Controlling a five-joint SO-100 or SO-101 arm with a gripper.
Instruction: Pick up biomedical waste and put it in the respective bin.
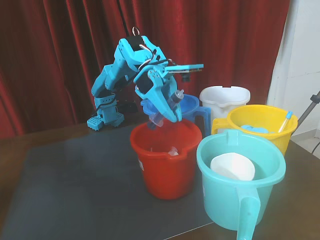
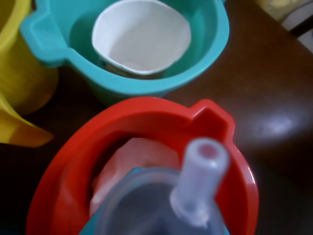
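arm (image 1: 117,70): folded forward, wrist pitched down | end effector (image 1: 162,112): apparently clamped, fingers blurred

no readable text or labels

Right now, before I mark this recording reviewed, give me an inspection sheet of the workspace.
Surface: dark mat on a brown table.
Job's things: syringe-like piece held in the gripper above the red bin; its pale tip shows in the wrist view.
Clutter: white cup in the teal bin; yellow bin with blue items; blue bin; white bin.
Grippers: gripper shut on the syringe-like piece.
Cables: black lead rising behind the arm.
Surroundings: red curtain, white wall.
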